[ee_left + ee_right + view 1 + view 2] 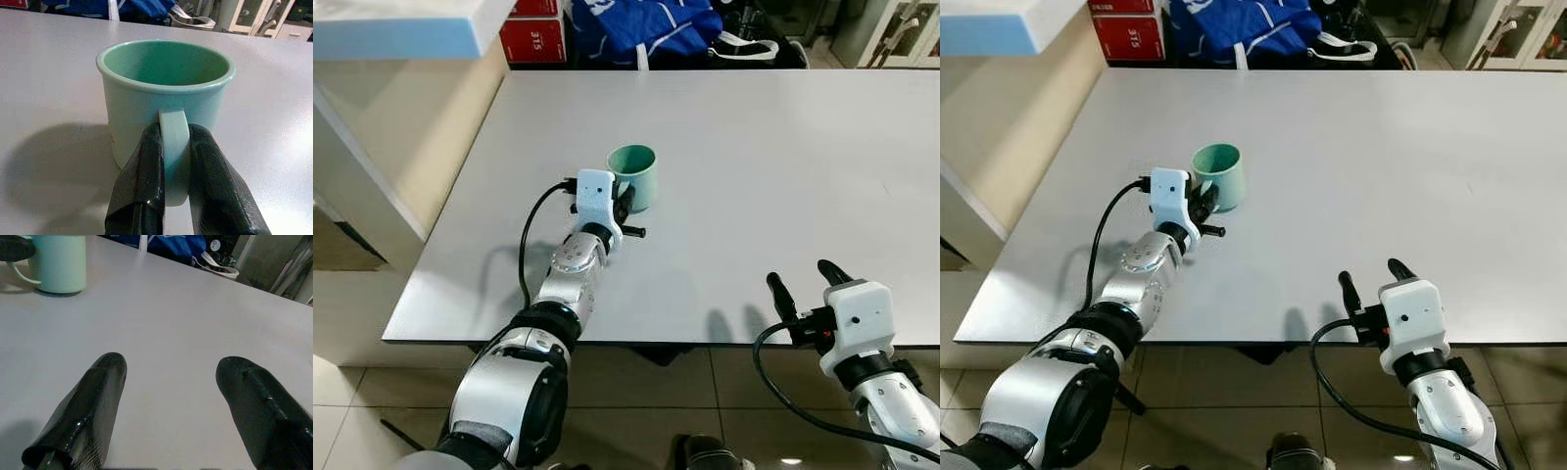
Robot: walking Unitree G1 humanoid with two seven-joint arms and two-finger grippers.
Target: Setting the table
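Green mug (633, 174) on grey surface (783, 176), upright, left of centre.
Left pincer (174, 161): fingers pinching the mug's handle. Right pincer (806, 284): fingers spread, over the near edge of the surface, well apart from the mug.

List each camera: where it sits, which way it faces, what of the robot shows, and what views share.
Left eye view: on the head, looking forward and down at the white table; both silver arms show.
Right eye view: the same scene, the other eye of the stereo pair.
Left wrist view: on the left wrist, along the left gripper, its fingers closed on the handle of the green mug.
Right wrist view: on the right wrist, along the open right gripper over the near table edge.
Shared: the mug and table appear in all four.
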